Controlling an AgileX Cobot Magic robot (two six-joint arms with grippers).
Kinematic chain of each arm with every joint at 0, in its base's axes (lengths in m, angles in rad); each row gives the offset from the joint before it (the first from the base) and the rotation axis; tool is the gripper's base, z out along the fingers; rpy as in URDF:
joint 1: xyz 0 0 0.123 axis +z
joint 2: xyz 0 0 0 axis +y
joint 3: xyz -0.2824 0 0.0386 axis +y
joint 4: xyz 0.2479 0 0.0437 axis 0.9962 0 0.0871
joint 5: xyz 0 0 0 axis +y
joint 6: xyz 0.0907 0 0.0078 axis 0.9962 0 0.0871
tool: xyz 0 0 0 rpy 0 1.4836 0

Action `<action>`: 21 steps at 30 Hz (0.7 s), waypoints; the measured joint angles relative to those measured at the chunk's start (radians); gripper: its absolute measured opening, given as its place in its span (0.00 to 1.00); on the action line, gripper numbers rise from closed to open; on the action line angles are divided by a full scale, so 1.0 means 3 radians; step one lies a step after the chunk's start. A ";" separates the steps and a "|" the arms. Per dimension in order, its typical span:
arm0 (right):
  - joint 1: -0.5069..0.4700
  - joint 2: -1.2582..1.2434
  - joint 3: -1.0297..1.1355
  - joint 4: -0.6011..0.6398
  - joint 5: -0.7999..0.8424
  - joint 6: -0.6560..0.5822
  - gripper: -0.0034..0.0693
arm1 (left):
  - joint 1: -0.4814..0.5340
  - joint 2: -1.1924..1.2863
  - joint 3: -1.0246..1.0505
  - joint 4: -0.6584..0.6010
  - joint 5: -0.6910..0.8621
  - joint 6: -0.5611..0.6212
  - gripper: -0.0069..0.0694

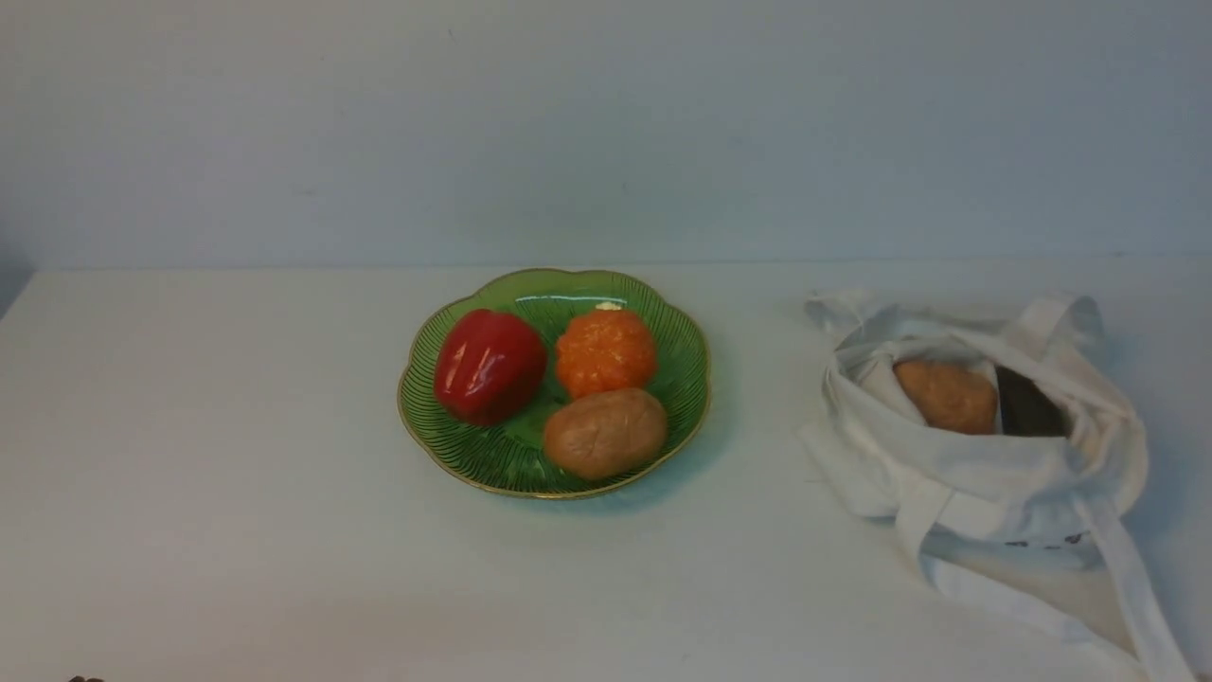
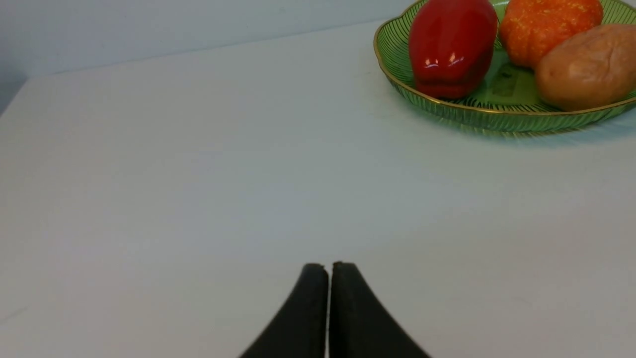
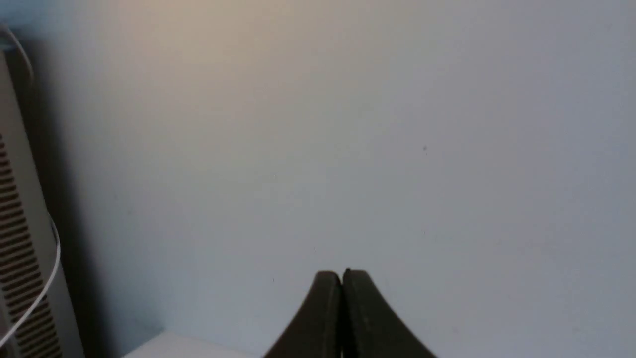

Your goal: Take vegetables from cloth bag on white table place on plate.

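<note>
Vegetables lay in two places. On the green plate (image 1: pixel 554 488), which stood on the white surface (image 1: pixel 237 426), rested a tan oval piece (image 1: pixel 606 434) like a potato, together with a red bell pepper (image 1: pixel 490 367) and an orange ribbed piece (image 1: pixel 606 352); the oval one sat on the side nearer the robot, close against the orange one, while the pepper was to the left of both. Well to the right of the plate, the white cloth bag (image 1: pixel 994 474) slumped with its mouth open, and inside it showed an orange-brown piece (image 1: pixel 947 396) and, just beside that, something dark (image 1: pixel 1030 405) too plain to name. The job looked partly done: one potato-like piece was on the plate, and at least one more of that sort seemed left to bring over. Whether others lay deeper in the folds could not be told. Neither arm was at work on the bag. The left pincer (image 2: pixel 330 266) was narrow, its tips all but meeting, with nothing between them, and the right pincer (image 3: pixel 342 273) was likewise closed up and empty, pointing toward a pale wall (image 3: pixel 298 149).
</note>
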 joint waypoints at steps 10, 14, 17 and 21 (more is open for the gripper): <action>0.0000 -0.0290 0.0310 -0.0050 -0.0071 0.0088 0.03 | 0.0000 0.0000 0.0000 0.0000 0.0000 0.0000 0.08; 0.0000 -0.0290 0.0323 -0.0053 -0.0063 0.0091 0.03 | 0.0000 0.0000 0.0000 0.0000 0.0000 0.0000 0.08; 0.0000 -0.0290 0.0323 -0.0071 -0.0063 0.0091 0.03 | 0.0000 0.0000 0.0000 0.0000 0.0000 0.0000 0.08; 0.0000 -0.0290 0.0351 -0.0106 -0.0052 0.0080 0.03 | 0.0000 0.0000 0.0000 0.0000 0.0000 0.0000 0.08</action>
